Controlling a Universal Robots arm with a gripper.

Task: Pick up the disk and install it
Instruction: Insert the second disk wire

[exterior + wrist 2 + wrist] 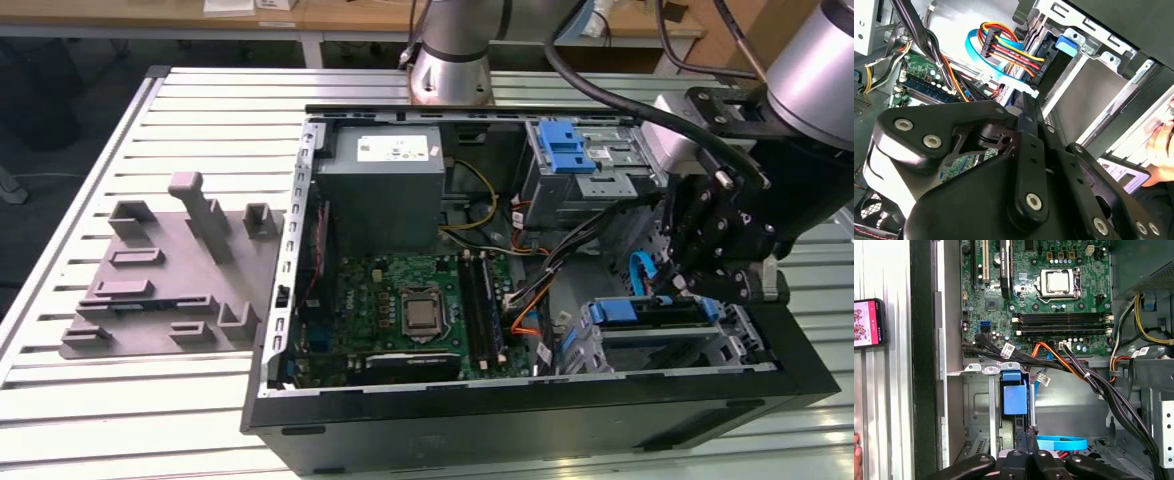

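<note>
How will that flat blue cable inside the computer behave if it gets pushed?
The flat blue cable curves in a loose loop, so it would probably bend aside rather than resist. It looks thin, so likely light, but it runs beside the coloured wires and might snag there.

The room is evenly lit from overhead, bright and soft, with no hard shadows on the ribbed table (80,190). Pale glare streaks its slats toward nine o'clock of the exterior view. Inside the open computer case (287,300) the light falls off; the cavity near five o'clock sits dim. In the second wrist view the black gripper (1019,165) looms close, soft-edged, and a blurred hand (1161,145) smears at three o'clock. In the first wrist view the green circuit board (1054,290) looks crisp, and a phone screen (868,322) glows at nine o'clock.
</note>
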